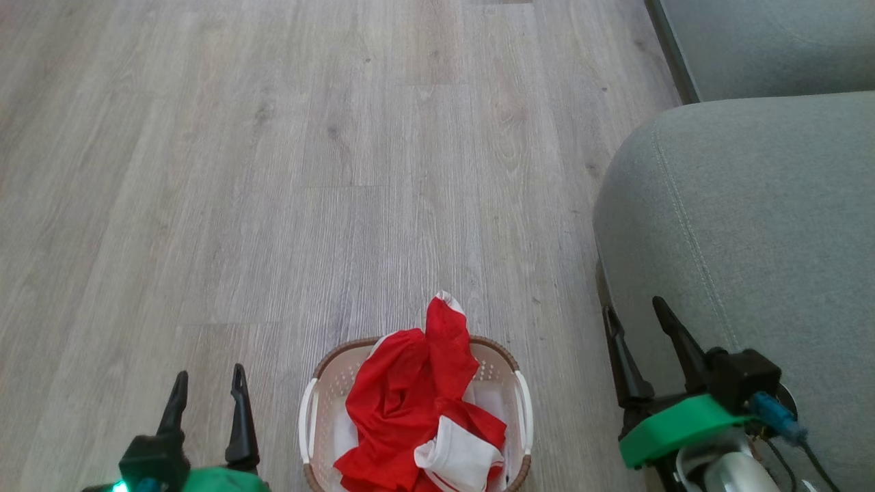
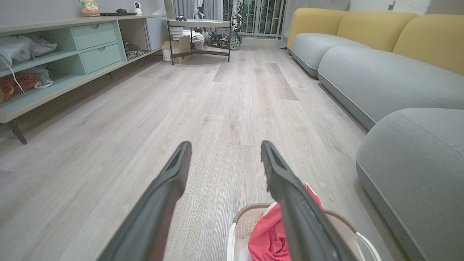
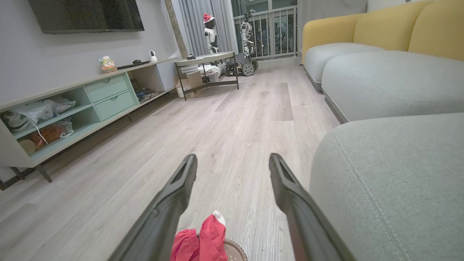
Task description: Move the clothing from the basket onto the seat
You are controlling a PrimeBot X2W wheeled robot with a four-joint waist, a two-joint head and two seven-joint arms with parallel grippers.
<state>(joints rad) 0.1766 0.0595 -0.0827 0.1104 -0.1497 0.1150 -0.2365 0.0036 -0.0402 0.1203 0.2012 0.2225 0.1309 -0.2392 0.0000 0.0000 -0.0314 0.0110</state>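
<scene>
My L gripper (image 1: 209, 371) & R gripper (image 1: 633, 306) both spread, empty. Clothing (image 1: 410, 403) piled in basket (image 1: 327, 403), seat (image 1: 752, 205) on R.

Red clothing (image 1: 410, 403) heaped in basket (image 1: 321, 396), beside seat (image 1: 752, 219)

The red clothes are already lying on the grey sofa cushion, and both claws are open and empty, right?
Not quite. The head view shows the clothing piled in the basket on the floor, beside the seat, not on it. The left gripper and right gripper are indeed open and empty.
</scene>
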